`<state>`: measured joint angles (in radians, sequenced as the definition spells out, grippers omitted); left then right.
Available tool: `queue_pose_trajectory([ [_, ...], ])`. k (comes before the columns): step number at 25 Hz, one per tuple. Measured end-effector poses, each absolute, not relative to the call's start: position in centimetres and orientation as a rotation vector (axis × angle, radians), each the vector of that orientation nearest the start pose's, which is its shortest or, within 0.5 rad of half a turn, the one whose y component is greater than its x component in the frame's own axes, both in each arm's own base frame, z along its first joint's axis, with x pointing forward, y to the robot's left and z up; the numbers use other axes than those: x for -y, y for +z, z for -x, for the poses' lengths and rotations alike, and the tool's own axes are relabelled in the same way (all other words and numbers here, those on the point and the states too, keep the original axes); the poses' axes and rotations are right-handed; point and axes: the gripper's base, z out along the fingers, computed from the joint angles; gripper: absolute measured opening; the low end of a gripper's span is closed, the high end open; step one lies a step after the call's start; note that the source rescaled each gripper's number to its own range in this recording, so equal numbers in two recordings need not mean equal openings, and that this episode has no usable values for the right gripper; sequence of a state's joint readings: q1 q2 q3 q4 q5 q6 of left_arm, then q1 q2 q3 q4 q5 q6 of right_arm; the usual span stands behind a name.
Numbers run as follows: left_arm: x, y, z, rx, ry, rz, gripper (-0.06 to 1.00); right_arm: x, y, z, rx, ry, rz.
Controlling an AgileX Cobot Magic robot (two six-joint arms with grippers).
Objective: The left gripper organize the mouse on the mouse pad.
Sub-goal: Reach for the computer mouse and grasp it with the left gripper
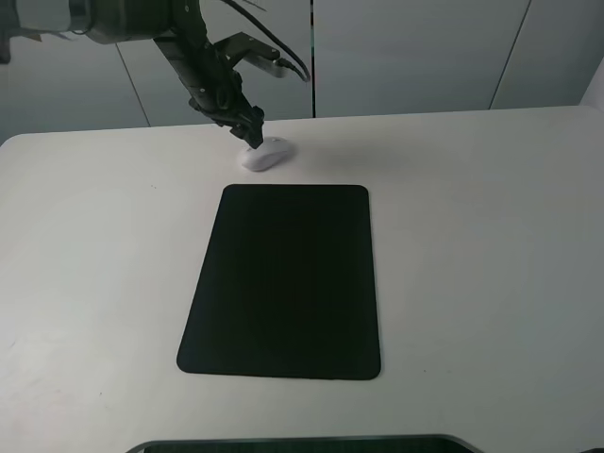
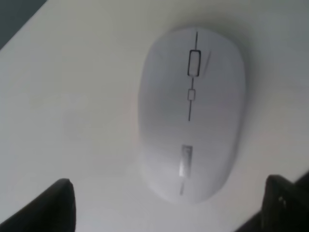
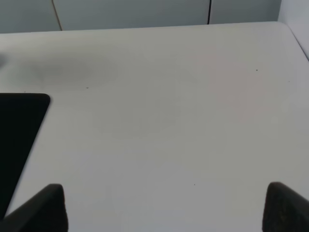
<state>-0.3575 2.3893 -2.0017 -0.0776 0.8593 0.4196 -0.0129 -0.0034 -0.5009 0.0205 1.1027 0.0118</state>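
The white mouse (image 1: 264, 154) lies on the table just beyond the far short edge of the black mouse pad (image 1: 283, 283), off the pad. My left gripper (image 1: 251, 138) hangs close over the mouse's left end. In the left wrist view the mouse (image 2: 190, 111) fills the middle, scroll wheel up, and the left gripper (image 2: 169, 208) is open, its black fingertips (image 2: 53, 205) wide apart on either side of the shell, not touching it. My right gripper (image 3: 164, 208) is open over bare table, with a corner of the mouse pad (image 3: 17, 130) beside it.
The white table (image 1: 491, 236) runs wide on both sides of the pad. Grey wall panels (image 1: 415, 52) rise right behind the table's far edge, close to the mouse. A dark rim (image 1: 302, 444) shows at the near edge.
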Motion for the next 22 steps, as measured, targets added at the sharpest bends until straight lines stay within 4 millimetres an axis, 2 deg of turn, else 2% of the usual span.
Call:
queue_pose_trajectory([
  [9, 19.4, 13.3, -49.4, -2.509, -0.107, -0.954, 0.96, -0.2, 27.4, 0.7, -2.082, 0.024, -0.024],
  [17, 21.3, 12.0, -49.0, -2.475, -0.15, -1.009, 0.96, -0.2, 27.4, 0.7, -2.082, 0.024, -0.024],
  [22, 21.4, 11.3, -49.0, -2.478, -0.145, -1.023, 0.96, -0.2, 27.4, 0.7, -2.082, 0.024, -0.024],
])
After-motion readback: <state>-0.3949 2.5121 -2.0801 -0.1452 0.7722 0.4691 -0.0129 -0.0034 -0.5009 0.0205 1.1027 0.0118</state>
